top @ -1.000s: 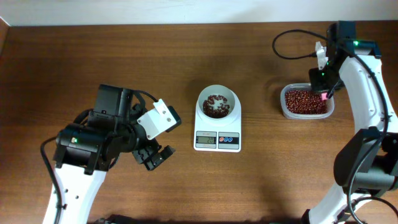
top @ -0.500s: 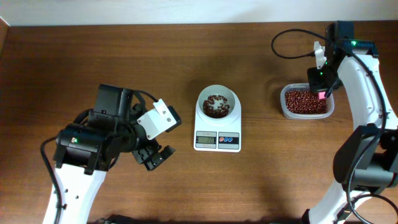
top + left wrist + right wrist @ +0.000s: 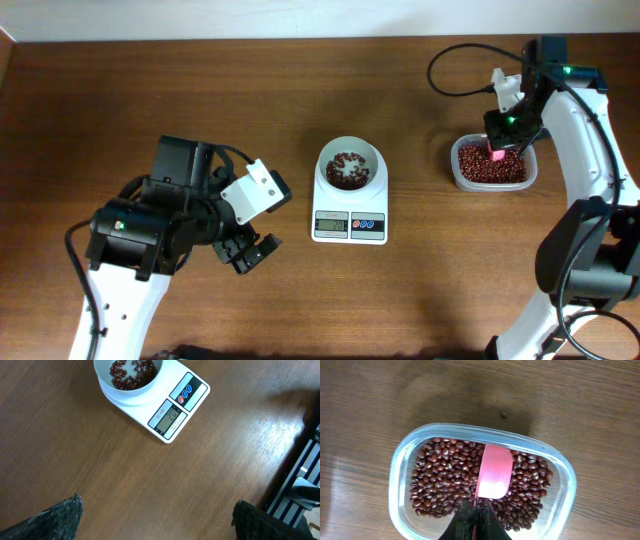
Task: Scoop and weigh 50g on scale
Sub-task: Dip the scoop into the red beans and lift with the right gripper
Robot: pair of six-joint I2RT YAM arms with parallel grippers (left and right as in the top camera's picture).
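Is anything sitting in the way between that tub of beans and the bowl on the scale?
Nothing visible. Only table lies between the tub and the scale with its bowl. The right claw holds the pink spoon over the beans.

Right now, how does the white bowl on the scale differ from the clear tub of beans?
The bowl is round, white and opaque; the tub is clear with rounded corners. The bowl sits on the scale, the tub on the table. The bowl holds few beans, its bottom showing; the tub's bottom is covered, with a pink spoon over it. Both hold dark red-brown beans.
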